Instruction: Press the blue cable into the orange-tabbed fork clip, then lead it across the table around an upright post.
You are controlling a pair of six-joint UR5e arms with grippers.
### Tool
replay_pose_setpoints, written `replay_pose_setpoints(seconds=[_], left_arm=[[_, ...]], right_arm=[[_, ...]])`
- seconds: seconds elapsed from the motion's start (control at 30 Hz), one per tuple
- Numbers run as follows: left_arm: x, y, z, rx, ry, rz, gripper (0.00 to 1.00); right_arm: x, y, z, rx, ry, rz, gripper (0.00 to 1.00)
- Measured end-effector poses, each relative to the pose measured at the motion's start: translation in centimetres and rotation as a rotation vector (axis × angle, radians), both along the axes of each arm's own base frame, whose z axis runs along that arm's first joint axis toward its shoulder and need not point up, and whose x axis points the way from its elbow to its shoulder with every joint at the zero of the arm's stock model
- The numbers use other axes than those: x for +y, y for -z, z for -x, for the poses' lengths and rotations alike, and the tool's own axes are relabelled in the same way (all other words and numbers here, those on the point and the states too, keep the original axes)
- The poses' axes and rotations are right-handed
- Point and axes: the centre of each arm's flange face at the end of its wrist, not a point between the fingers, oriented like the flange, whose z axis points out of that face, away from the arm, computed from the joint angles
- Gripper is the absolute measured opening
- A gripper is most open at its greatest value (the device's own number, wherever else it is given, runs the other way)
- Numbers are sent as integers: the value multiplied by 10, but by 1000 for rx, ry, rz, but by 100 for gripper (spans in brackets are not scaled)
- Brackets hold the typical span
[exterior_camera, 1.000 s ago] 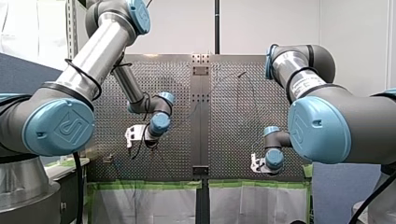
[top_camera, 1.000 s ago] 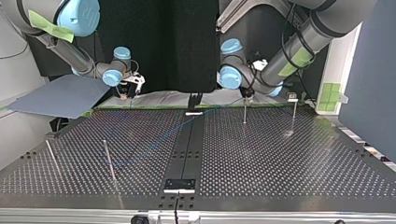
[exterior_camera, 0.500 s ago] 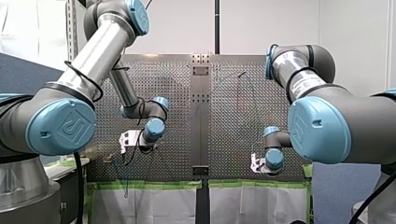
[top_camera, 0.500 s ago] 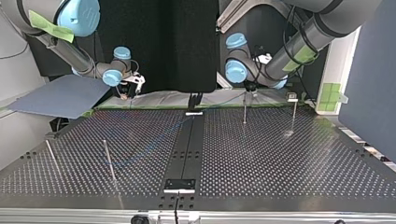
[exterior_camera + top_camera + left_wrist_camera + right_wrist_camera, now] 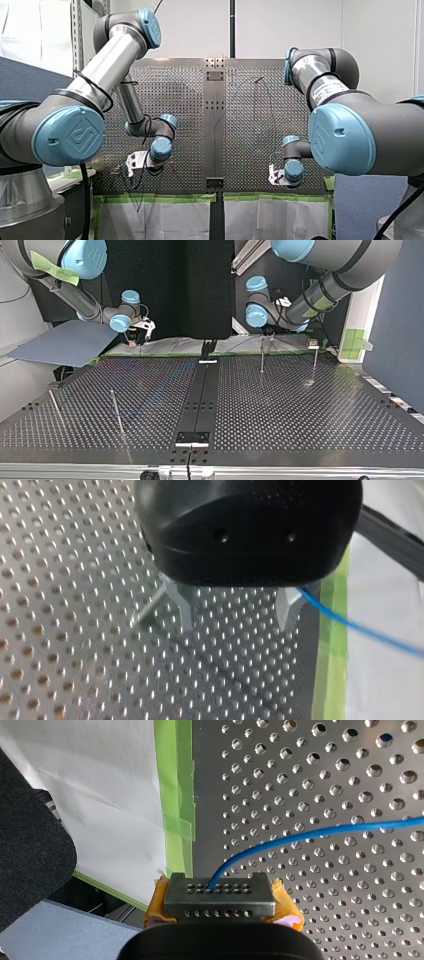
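Note:
The blue cable [image 5: 300, 834] runs out over the perforated table from my right gripper [image 5: 220, 906], whose yellow pads are shut on its end. In the top view this gripper [image 5: 140, 333] hovers at the table's far edge, left of the middle. The cable [image 5: 150, 402] shows only faintly there. My left gripper [image 5: 235, 615] is open, its metal fingers [image 5: 182, 605] wide apart with nothing between them. The cable [image 5: 360, 627] passes outside one finger toward the green tape. An upright post [image 5: 150, 609] stands just beside the other finger. A small clip on a stem [image 5: 313, 344] stands right of my left gripper [image 5: 267, 335].
Upright posts stand at the top view's far right [image 5: 262, 359] and near left [image 5: 116, 412], with a slanted one [image 5: 55, 407] further left. Green tape [image 5: 175, 795] and white sheeting line the table's edge. A black strip [image 5: 200, 400] runs down the table's middle.
My left arm has moved down and left in the front view, toward the table's taped edge; in the top view its gripper has shifted right. My right arm has stayed still.

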Motion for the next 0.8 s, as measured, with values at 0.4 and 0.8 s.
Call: replay_pose_setpoints(seconds=[0.4,0.8], left_arm=[[20,4,-16,-57,-49,12,0],[21,6,-21,-66,-22,43,0]], right_arm=[[0,0,0,2,-1,0,0],[0,0,0,4,-2,0,0]])
